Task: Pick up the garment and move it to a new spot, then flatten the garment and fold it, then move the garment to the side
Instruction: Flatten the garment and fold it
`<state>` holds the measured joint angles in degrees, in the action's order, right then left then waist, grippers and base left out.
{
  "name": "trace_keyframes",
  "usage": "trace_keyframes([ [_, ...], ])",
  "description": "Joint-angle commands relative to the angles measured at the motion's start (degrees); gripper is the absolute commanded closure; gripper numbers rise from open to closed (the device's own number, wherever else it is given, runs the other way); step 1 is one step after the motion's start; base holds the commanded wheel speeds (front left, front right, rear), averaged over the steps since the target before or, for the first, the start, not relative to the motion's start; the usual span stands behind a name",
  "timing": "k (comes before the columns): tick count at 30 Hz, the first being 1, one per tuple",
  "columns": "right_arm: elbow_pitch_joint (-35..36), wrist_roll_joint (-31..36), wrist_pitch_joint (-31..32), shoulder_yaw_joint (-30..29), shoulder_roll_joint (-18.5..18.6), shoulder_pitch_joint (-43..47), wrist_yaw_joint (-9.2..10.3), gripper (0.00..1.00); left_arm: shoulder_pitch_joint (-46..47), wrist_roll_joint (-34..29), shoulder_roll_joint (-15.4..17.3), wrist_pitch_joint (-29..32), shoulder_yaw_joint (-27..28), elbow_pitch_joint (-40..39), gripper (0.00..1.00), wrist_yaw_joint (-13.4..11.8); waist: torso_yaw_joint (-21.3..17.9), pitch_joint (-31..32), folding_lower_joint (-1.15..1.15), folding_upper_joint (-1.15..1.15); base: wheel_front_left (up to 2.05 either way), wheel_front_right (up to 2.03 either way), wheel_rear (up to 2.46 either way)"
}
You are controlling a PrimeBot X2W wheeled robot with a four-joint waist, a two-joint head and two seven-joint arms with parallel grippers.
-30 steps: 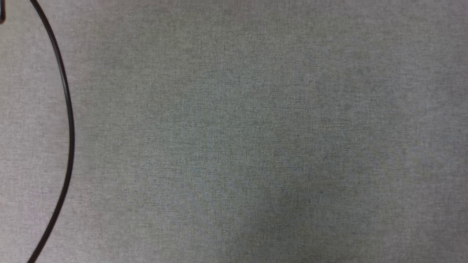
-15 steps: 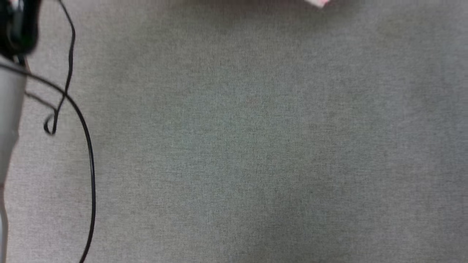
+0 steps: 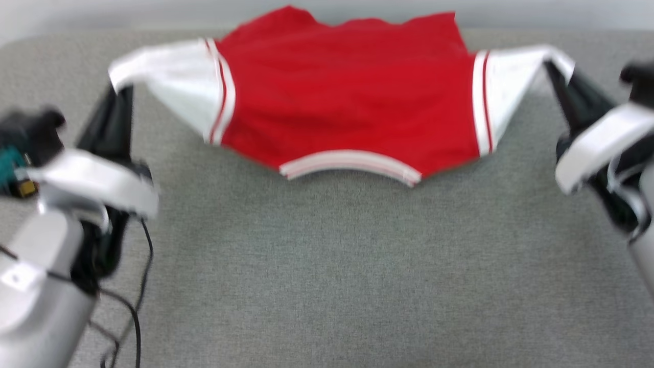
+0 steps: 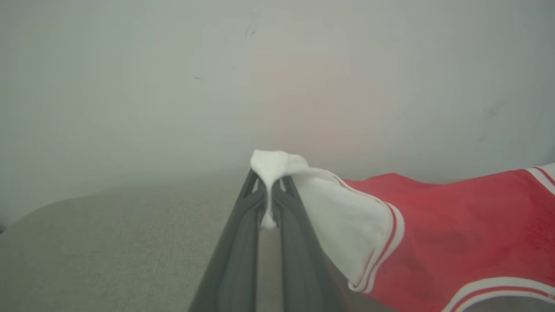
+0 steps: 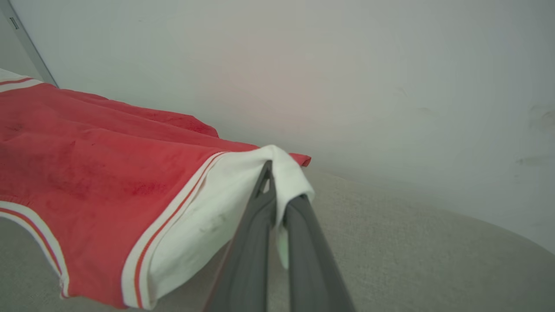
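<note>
Head view, blurred: the garment is stretched across the far half of the grey cloth surface. Its red body is in the middle, the striped collar trim faces the near side, and a white sleeve is pulled out to each side. The left gripper sits at the far left, at the tip of the left sleeve. The right gripper sits at the far right, at the tip of the right sleeve. A black cable trails at the near left beside the left arm.

Left wrist view: the left gripper is clamped tight on a pinch of white sleeve. Cloth bunches over the fingertips and a small tuft pokes down between the fingers. The red body of the garment runs off to the right of this view. A pale wall stands beyond.

Right wrist view: the right gripper is closed on the other white sleeve, whose edge folds over the fingertips. The garment spreads leftward from the fingers, wrinkled, above the grey surface.
</note>
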<state>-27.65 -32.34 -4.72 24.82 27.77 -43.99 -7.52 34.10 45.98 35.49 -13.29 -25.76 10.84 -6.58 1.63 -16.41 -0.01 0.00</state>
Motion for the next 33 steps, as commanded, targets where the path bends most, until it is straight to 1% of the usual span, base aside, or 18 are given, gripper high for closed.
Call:
trace_keyframes([
  [1, 0.45, -0.03, 0.01, -0.22, 0.23, 1.24, 0.07, 1.0, -1.3, 0.39, 0.07, -0.05, 0.01, -0.36, 1.0, -0.24, 0.02, 2.1, 0.01, 0.0, 0.0, 0.0, 0.0],
  [6, 3.58, 0.25, 0.75, -2.89, -0.84, 12.23, 0.07, 1.0, -12.64, 2.6, 1.28, -0.41, 0.72, -4.1, 1.0, -3.4, -0.39, 6.19, 0.01, 0.0, 0.0, 0.0, 0.0],
  [10, 6.84, 0.58, 2.81, -4.72, -1.54, 20.97, 0.07, 1.0, -20.99, 4.41, 2.25, -0.67, 1.44, -5.9, 1.0, -5.47, -0.76, 9.06, 0.01, 0.0, 0.0, 0.0, 0.0],
  [12, 8.55, 0.57, 3.84, -6.43, -1.72, 25.17, 0.07, 1.0, -24.37, 4.88, 2.49, -0.67, 1.1, -6.25, 1.0, -6.01, -0.64, 10.15, 0.01, 0.0, 0.0, 0.0, 0.0],
  [21, 14.67, 1.92, 9.76, -12.98, -2.51, 42.53, 0.07, 1.0, -36.67, 8.75, 1.82, -1.16, 2.35, -7.41, 1.0, -8.11, -0.79, 13.22, 0.01, 0.0, 0.0, 0.0, 0.0],
  [24, 16.56, 2.23, 11.37, -14.51, -3.63, 47.2, 0.08, 1.0, -40.54, 9.76, 1.88, -1.31, 3.0, -7.21, 1.0, -8.62, -1.13, 13.55, 0.01, 0.0, 0.0, 0.0, 0.0],
  [30, 17.85, 2.36, 14.11, -16.31, -5.06, 55.63, 0.08, 1.0, -46.38, 11.18, 0.51, -1.63, 3.55, -6.25, 1.0, -8.32, -0.92, 14.69, 0.01, 0.0, 0.0, 0.0, 0.0],
  [33, 17.91, 2.78, 16.06, -16.43, -4.46, 58.47, 0.08, 1.0, -47.44, 10.77, -0.14, -1.71, 3.2, -5.61, 1.0, -7.86, -0.56, 14.89, 0.01, 0.0, 0.0, 0.0, 0.0],
])
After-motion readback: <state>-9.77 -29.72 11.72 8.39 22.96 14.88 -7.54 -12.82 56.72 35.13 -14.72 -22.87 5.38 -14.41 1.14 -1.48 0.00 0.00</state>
